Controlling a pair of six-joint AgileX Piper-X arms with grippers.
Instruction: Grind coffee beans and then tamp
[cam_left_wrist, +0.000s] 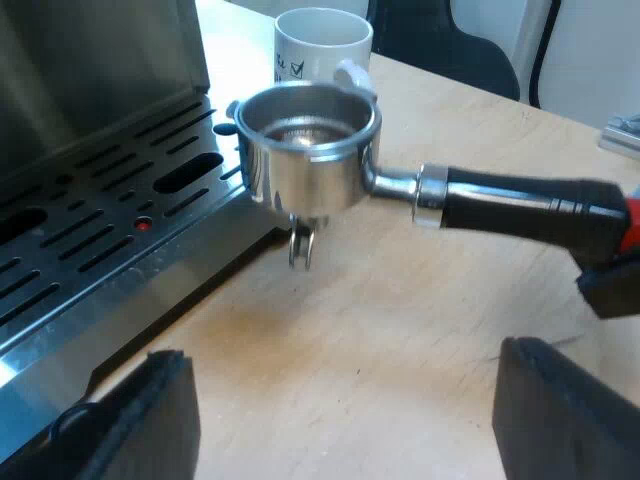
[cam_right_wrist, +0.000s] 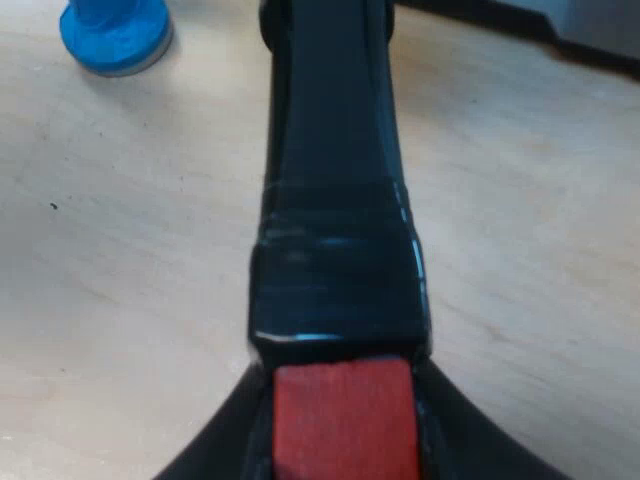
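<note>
My right gripper (cam_right_wrist: 340, 458) pinches the red end (cam_right_wrist: 343, 415) of the dark handle (cam_right_wrist: 335, 200) of the metal holder (cam_left_wrist: 305, 150), pressing on it from both sides. The handle runs straight away from the gripper. Farther off, a blue tamper (cam_right_wrist: 115, 35) stands on the table (cam_right_wrist: 130, 260).

My left gripper (cam_left_wrist: 345, 400) hangs low over the table with its fingers (cam_left_wrist: 150, 415) spread wide and nothing between them. Just ahead, the holder is held level, bowl upward, with its spout well above the wood. It sits beside the machine's slotted tray (cam_left_wrist: 100, 220). Beyond the holder stands a white mug (cam_left_wrist: 320, 40).
</note>
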